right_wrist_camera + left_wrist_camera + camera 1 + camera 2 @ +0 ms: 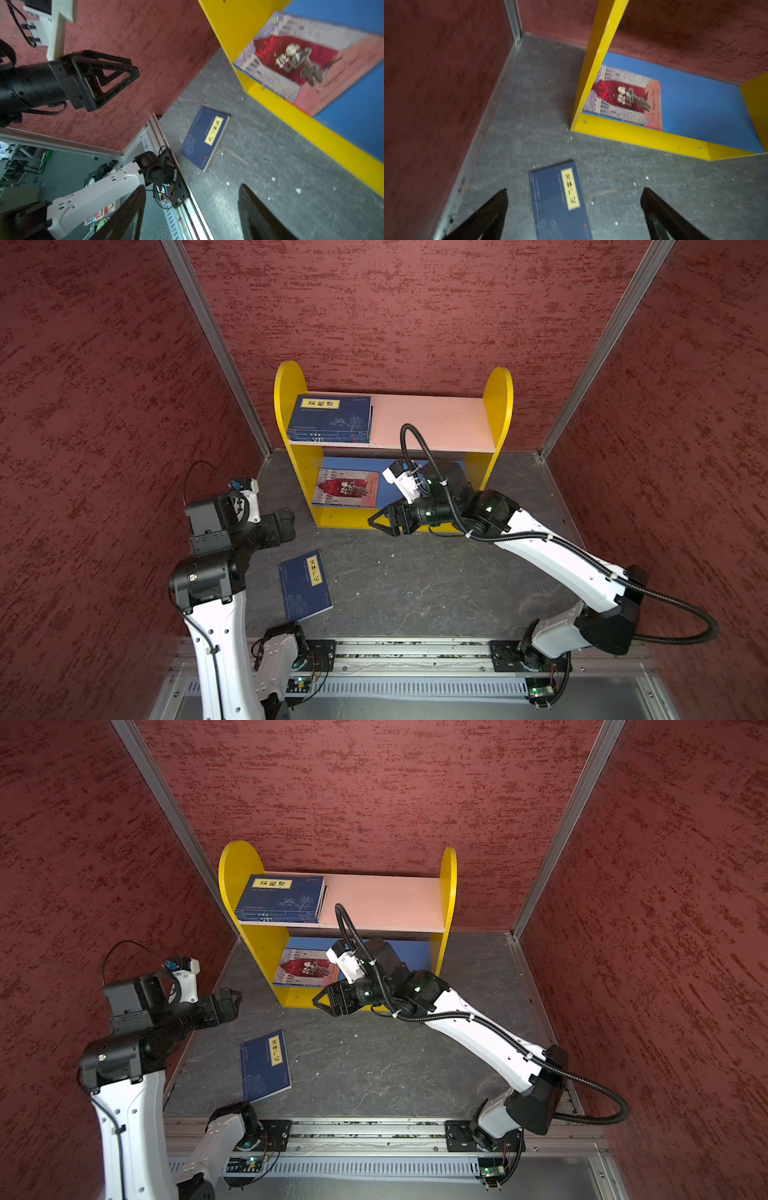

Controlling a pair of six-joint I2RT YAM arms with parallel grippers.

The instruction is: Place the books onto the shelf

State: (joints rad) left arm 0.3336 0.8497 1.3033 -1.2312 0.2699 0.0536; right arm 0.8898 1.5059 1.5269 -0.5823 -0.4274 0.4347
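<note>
On the shelf (498, 406), which stands against the back wall, most of the work looks done. A stack of navy books (332, 416) lies flat at the left end of the pink upper board (432, 418), close against the yellow side panel. The red book (347, 488) lies flat on the blue lower board (353, 462), also toward the left.

One navy book (305, 585) lies on the desk (415, 580), cover up, well apart from the shelf and near the front edge on the left side. The left gripper (293, 526) hovers above the desk between this book and the shelf, its jaws spread wide and empty. Its wrist view looks down on the book between the two fingers, so this arm, being the nearer one, probably prepares to take it.

The right gripper (380, 526) is high above the desk in front of the shelf, well away from the red book, jaws apart and holding nothing.

Because the last book is thin and flat, a finger must get under its edge, which may be difficult.
</note>
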